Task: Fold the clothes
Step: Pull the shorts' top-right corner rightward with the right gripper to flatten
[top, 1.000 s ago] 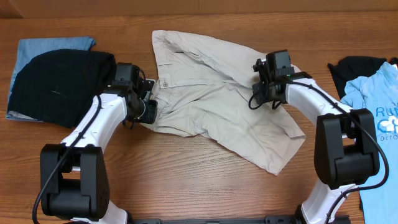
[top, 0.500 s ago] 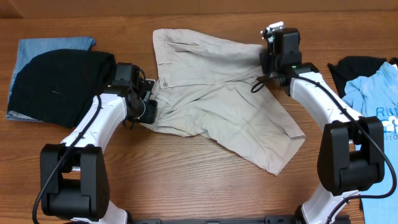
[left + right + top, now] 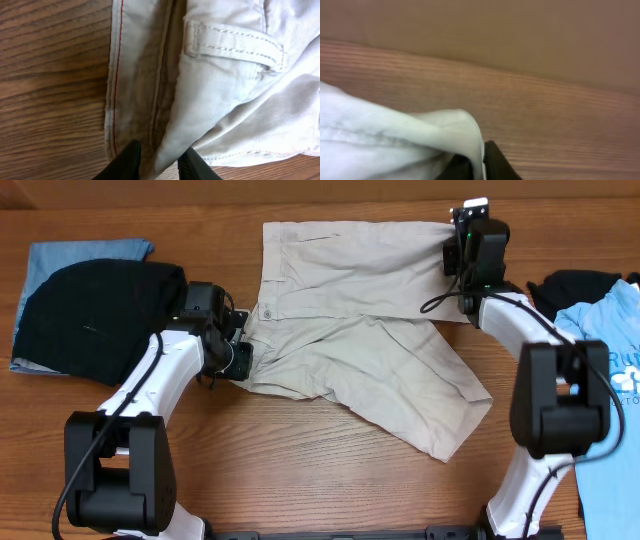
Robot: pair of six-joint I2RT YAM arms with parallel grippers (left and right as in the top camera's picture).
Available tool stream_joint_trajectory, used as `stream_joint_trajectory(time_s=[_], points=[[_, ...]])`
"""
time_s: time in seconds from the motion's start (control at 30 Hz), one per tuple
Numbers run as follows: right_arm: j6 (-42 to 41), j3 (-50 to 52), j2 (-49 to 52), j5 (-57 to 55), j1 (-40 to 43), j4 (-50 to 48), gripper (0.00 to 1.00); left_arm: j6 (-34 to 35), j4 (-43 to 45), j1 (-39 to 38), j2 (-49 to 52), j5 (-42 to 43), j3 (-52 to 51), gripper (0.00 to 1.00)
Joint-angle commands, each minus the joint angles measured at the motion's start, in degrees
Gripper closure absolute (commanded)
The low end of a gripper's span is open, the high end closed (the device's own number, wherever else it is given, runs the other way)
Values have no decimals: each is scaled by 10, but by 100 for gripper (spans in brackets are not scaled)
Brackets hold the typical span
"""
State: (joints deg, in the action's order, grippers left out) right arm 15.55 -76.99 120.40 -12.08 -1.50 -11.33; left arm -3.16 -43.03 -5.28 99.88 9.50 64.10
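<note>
**Khaki shorts held at two edges on wooden table**

From overhead, the pale beige shorts [image 3: 350, 310] are seen spread across the upper middle of the wooden table [image 3: 300, 480]. The waistband is turned to the left, one leg is stretched along the top and the other slants to the lower right. A waistband button [image 3: 266, 312] is picked out near the left edge.

The only writing is the lettering on a light blue T-shirt [image 3: 610, 370] at the right edge. It is cut off by the frame and read only in part, as "RU" above "CH". A black knit garment [image 3: 90, 320] is laid over a folded blue cloth [image 3: 90, 252] at upper left.

The left gripper [image 3: 238, 352] is placed at the waistband's lower end. Only its wrist view shows the fingertips pinched on a fold of the cloth, with a belt loop [image 3: 235, 42] and a line of red stitching [image 3: 116, 75] above them.

The right gripper [image 3: 462, 228] is set at the leg's upper right corner. In its blurred wrist view the hem is draped over the dark fingers, and whether it is clamped cannot be told.
</note>
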Motion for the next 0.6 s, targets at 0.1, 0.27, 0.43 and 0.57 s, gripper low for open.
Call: stream_joint_trajectory(time_s=[0.1, 0.27, 0.43, 0.57], points=[[-1, -6, 66, 15, 9, -129, 26, 6, 4, -3, 1, 10, 9, 69], [-8, -7, 2, -34, 6, -133, 0, 6, 10, -3, 1, 11, 9, 65], [-70, -7, -125, -2, 8, 24, 0, 6, 18, -4, 1, 11, 9, 64], [-70, -7, -162, 96, 9, 174, 7, 17, 24, -4, 1, 10, 9, 62]])
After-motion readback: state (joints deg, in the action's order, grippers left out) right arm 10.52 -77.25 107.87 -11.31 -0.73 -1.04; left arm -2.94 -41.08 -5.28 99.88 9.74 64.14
